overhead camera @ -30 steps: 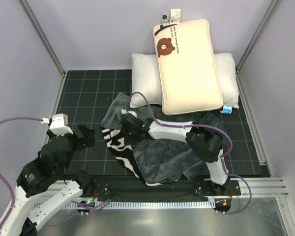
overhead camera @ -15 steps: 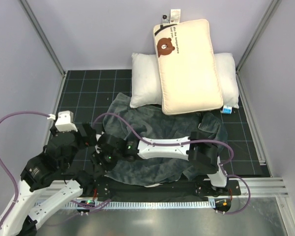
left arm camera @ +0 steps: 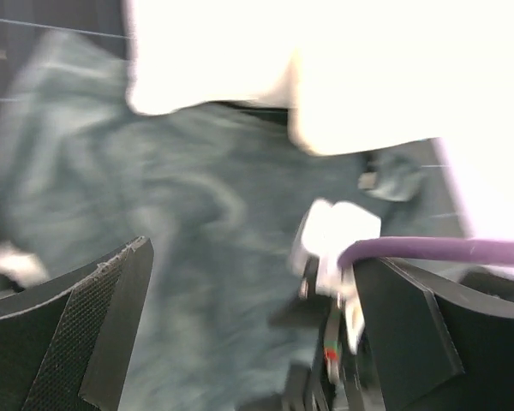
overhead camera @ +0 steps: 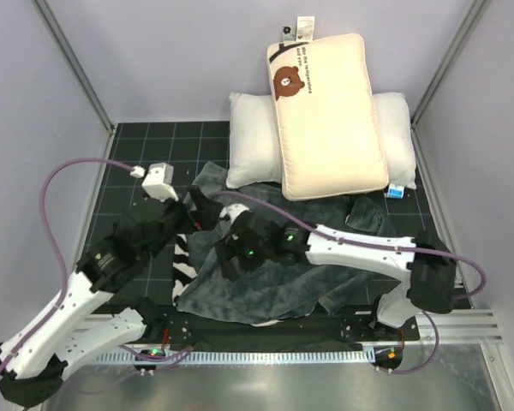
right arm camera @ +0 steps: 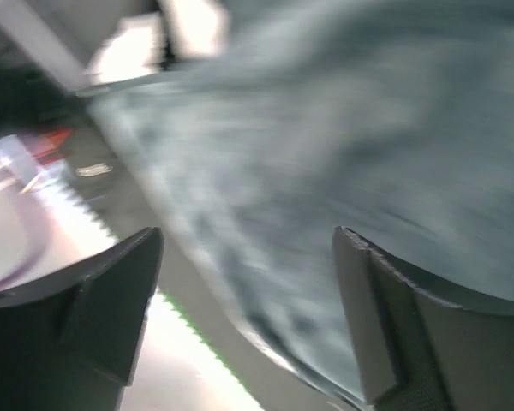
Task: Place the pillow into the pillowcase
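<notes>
The cream pillow (overhead camera: 330, 111) with the bear face lies at the back, propped on a plain white pillow (overhead camera: 253, 141). The pillowcase (overhead camera: 274, 287) is spread on the mat, dark grey face up, with a zebra strip (overhead camera: 182, 261) showing at its left edge. My right gripper (overhead camera: 229, 255) hovers open over the grey fabric (right arm camera: 325, 154), and the right gripper (right arm camera: 248, 300) has nothing between its fingers. My left gripper (overhead camera: 201, 208) is open above the pillowcase's far left corner. The left gripper (left arm camera: 253, 317) faces blurred grey fabric (left arm camera: 154, 197) and the right arm's wrist.
A small blue-and-white item (overhead camera: 396, 191) lies right of the white pillow (left arm camera: 206, 51). Grey walls close in on three sides. A metal rail (overhead camera: 450, 318) runs along the near edge, beside the arm bases. Purple cables loop over both arms.
The right gripper dragged the pillowcase's fold toward the near left, opened, let it go and drew back. The left arm swung forward and right to the pillowcase's far left corner.
</notes>
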{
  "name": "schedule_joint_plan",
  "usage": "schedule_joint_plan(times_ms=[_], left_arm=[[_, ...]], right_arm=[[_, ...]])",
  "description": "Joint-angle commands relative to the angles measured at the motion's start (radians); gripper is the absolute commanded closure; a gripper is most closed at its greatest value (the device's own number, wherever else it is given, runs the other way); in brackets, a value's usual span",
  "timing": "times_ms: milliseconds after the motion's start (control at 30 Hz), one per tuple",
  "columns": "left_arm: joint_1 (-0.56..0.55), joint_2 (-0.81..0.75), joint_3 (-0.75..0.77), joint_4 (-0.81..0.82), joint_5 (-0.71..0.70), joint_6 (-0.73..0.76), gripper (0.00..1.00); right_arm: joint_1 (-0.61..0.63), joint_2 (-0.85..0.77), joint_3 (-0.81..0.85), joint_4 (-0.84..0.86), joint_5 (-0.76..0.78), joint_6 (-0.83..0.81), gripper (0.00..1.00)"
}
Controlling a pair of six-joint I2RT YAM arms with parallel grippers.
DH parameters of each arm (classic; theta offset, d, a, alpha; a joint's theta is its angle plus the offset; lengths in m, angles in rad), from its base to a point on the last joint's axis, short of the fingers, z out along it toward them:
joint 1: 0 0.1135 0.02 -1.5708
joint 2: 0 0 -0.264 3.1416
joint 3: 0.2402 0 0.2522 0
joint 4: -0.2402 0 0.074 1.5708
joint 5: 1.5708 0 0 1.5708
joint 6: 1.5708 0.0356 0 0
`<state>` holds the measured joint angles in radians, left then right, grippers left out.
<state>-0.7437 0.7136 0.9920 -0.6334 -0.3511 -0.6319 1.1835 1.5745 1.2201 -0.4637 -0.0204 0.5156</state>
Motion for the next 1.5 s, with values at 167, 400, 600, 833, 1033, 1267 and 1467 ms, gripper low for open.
schedule_joint_plan(times_ms=[167,400,600,833,1033,1267,1467], left_arm=[[0.046,0.076,-0.147,-0.004,-0.135,-0.113,0.0],[0.049,0.247,-0.292,0.107,-0.242,-0.216,0.07],[0.081,0.395,-0.357,0.141,-0.325,-0.297,0.19],[0.2,0.541,-0.406,0.25,-0.248,-0.322,0.33],[0.32,0.586,-0.467,0.4,-0.049,-0.315,0.76],[0.349,0.355,-0.506,0.23,-0.254,-0.472,0.98],[0.359,0.052,-0.489,0.005,-0.478,-0.555,0.24]], right_arm=[[-0.461,-0.447,-0.183,-0.017,0.415,0.184,0.0],[-0.584,-0.443,-0.166,-0.033,0.422,0.147,0.0],[-0.694,-0.358,-0.12,-0.026,0.378,0.109,0.0],[-0.756,-0.324,-0.123,-0.021,0.358,0.093,0.0],[-0.771,-0.358,-0.128,-0.021,0.346,0.08,0.0],[-0.798,-0.37,-0.136,-0.03,0.343,0.067,0.0],[-0.835,-0.36,-0.143,-0.032,0.387,0.078,0.0]])
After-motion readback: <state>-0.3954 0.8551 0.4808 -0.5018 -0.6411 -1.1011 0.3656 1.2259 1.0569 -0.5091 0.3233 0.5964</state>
